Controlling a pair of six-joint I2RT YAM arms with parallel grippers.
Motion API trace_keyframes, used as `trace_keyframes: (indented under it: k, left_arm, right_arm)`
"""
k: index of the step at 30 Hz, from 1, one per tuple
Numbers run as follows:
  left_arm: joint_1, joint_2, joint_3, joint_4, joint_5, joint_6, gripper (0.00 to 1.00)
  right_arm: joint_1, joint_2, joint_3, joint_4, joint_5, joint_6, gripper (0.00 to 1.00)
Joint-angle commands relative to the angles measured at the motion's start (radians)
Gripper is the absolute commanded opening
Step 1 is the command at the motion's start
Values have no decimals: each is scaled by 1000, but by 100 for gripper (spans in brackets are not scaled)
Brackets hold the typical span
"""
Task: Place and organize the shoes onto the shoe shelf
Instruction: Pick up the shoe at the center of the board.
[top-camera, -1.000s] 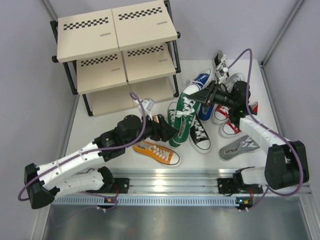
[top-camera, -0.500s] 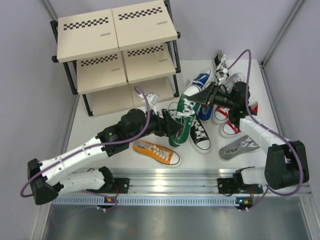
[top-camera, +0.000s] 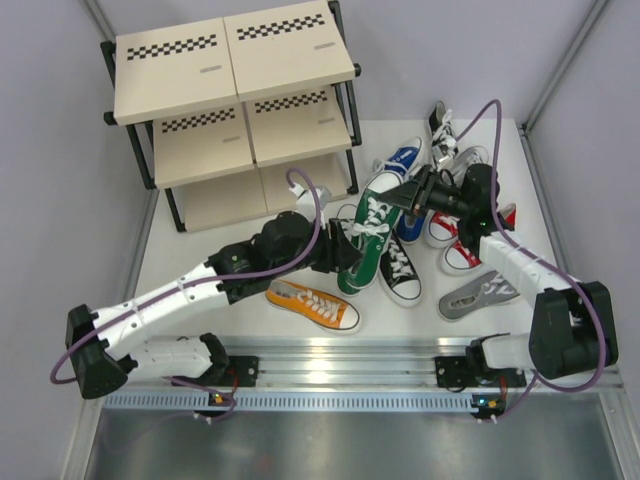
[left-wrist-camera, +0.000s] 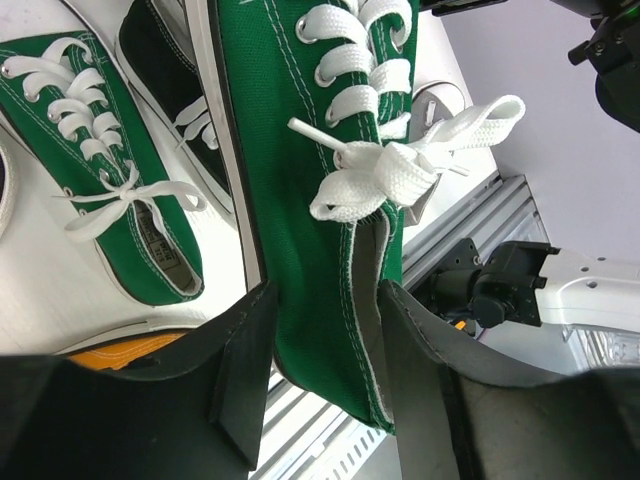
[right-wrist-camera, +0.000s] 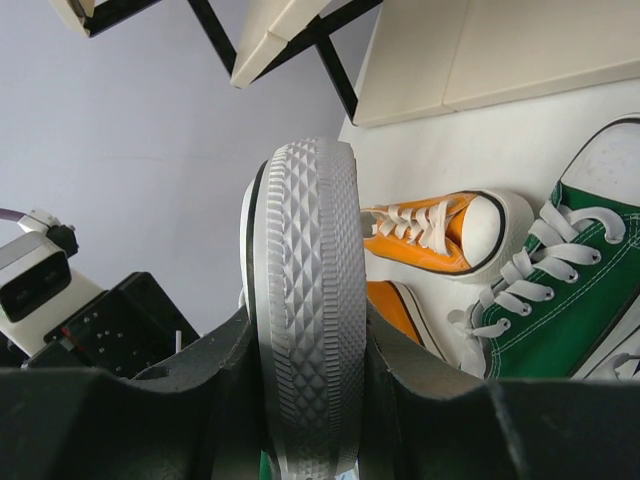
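Your left hand (left-wrist-camera: 325, 355) clamps a green sneaker (left-wrist-camera: 290, 150) near its heel. Another green sneaker (left-wrist-camera: 120, 240) lies beside a black sneaker (left-wrist-camera: 175, 70).

White table (top-camera: 400, 326); aluminium rail (top-camera: 340, 363) along near edge; grey walls (top-camera: 50, 150) around.

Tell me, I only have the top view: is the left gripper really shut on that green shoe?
Observer: Yes. Left wrist view: the left gripper pinches the green shoe near its heel, a finger touching each side.
Operator: And the right gripper?
Observer: Right wrist view: the right gripper squeezes that shoe's toe end; its diamond-tread sole faces the camera.
Operator: Anything hidden from me?
Observer: Yes, the same view shows an orange shoe laces-up with part of a second one beside it.
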Motion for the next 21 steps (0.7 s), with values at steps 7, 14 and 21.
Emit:
trace_keyframes:
  k: [7, 14, 21]
  left_arm:
    - [-26, -19, 47, -58, -23, 83, 51]
    - [-32, 50, 100, -112, -35, 140, 49]
    - [-102, 139, 163, -136, -119, 192, 43]
  right_arm:
    - [-29, -7, 25, 77, 1, 42, 0]
    - [-29, -7, 17, 82, 3, 49, 0]
    - [-29, -9, 16, 65, 12, 30, 0]
